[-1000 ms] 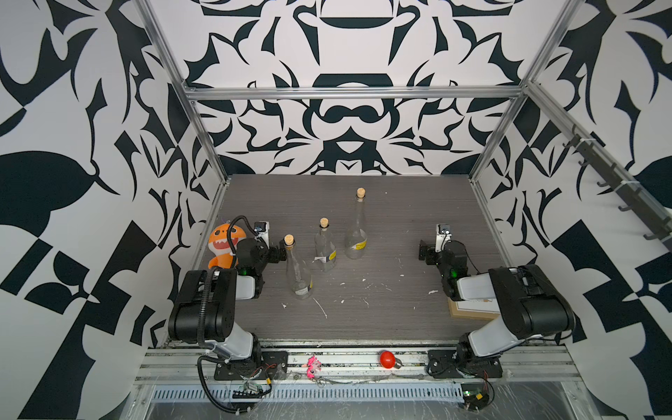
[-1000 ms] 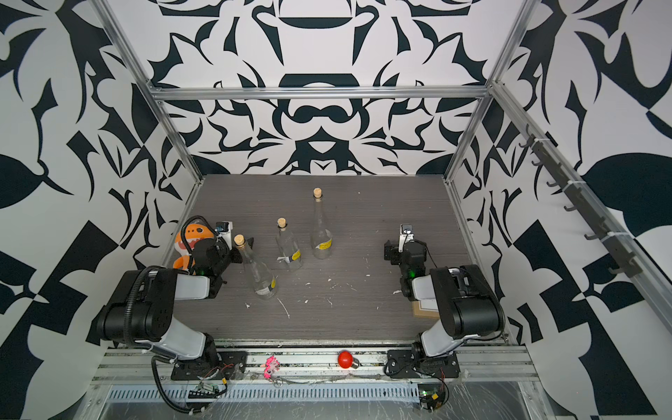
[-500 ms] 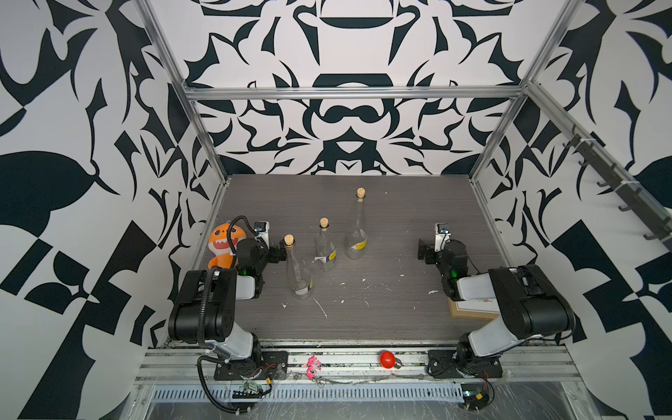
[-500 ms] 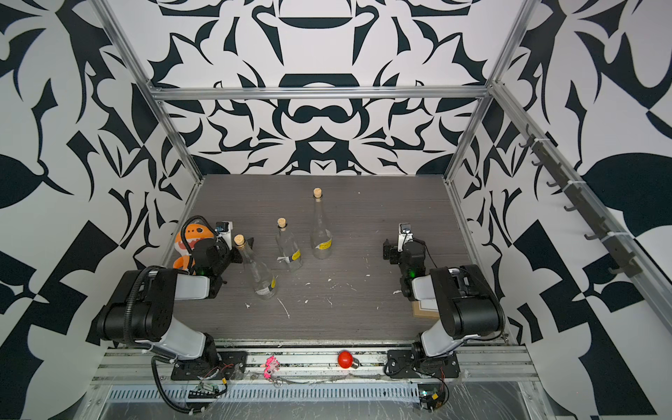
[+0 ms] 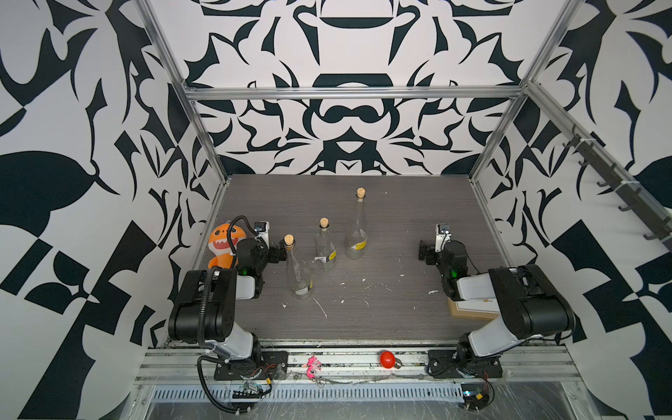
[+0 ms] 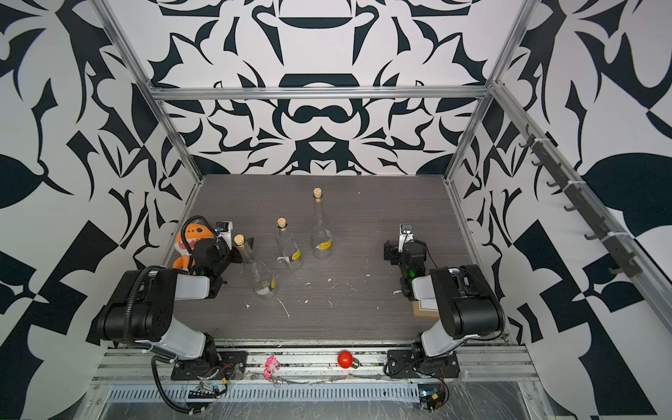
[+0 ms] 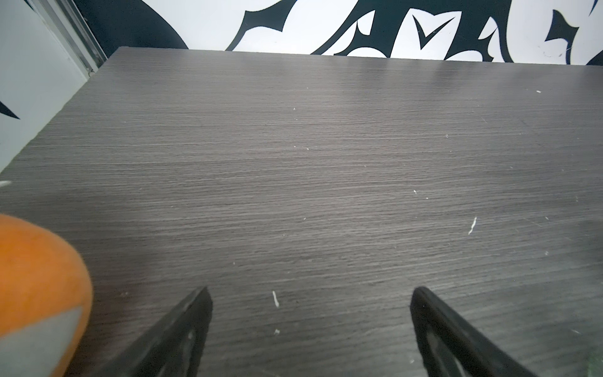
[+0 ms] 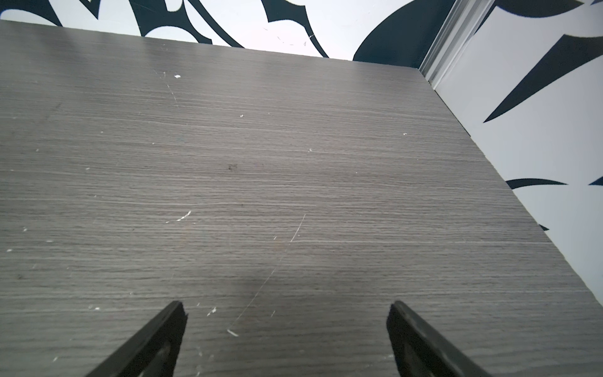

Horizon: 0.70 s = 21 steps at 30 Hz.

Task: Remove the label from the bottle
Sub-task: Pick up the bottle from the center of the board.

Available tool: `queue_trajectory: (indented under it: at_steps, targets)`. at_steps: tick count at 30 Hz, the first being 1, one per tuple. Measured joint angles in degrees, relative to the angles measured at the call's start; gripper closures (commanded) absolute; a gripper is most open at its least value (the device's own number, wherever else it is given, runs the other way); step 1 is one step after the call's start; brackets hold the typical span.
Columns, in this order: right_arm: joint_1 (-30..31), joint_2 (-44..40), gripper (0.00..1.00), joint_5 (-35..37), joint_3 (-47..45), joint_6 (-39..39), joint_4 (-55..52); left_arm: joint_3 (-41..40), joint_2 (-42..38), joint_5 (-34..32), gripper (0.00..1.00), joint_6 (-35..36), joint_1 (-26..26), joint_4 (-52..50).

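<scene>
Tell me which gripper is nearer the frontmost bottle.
Left. The left gripper sits open just beside the frontmost bottle, not gripping it; the right gripper, also open, is far across the table.

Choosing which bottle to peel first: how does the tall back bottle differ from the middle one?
The back bottle is taller, with a longer neck, than the middle bottle. The middle bottle's label shows a loose white edge; the back bottle's looks whole. Both are clear glass, corked, upright.
</scene>
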Motion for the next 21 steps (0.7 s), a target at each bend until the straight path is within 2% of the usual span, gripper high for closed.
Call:
queue_trajectory:
  at_steps: [6,11,17,21]
  targets:
    - [0.0,0.0,0.01,0.0,0.0,0.0,0.0,0.0,-2.7,-0.3,0.01,-0.1,0.0,-1.8]
    - [0.0,0.0,0.01,0.0,0.0,0.0,-0.1,0.6,-6.7,-3.0,0.01,-1.0,0.0,-4.5]
    - [0.0,0.0,0.00,0.0,0.0,0.0,-0.2,3.7,-13.3,-11.4,0.01,-3.7,-0.5,-14.4]
    - [0.0,0.0,0.00,0.0,0.0,0.0,-0.2,11.6,-17.7,-20.5,0.01,-7.0,-1.2,-27.2]
